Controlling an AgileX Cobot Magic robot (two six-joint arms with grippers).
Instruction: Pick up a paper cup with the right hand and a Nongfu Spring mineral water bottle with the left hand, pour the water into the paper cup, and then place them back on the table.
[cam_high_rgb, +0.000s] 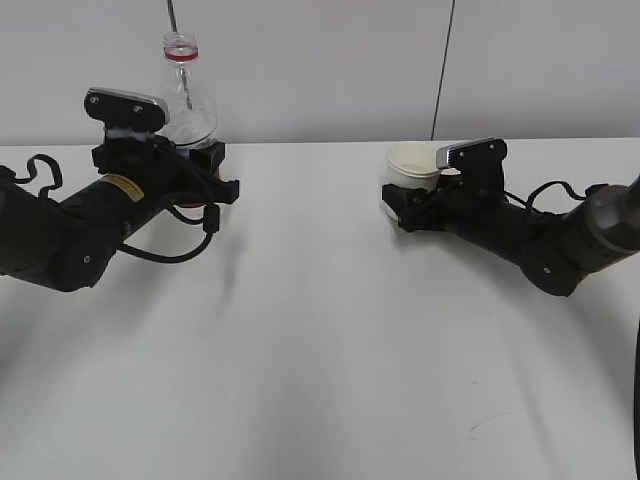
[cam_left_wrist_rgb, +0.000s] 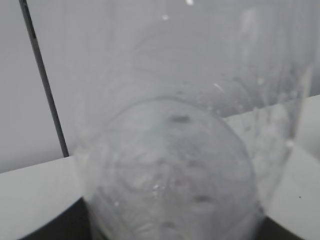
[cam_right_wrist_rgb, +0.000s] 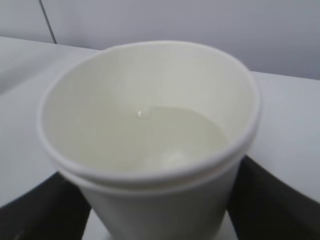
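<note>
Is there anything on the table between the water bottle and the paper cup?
Nothing: in the exterior view the table is bare white between the bottle and the paper cup.

A plain pale grey wall (cam_high_rgb: 320, 70) rises behind the scene. Two thin dark vertical lines run down it, one (cam_high_rgb: 443, 70) right of centre and one (cam_high_rgb: 172, 15) at upper left; whether they are cables or panel seams is unclear.
</note>
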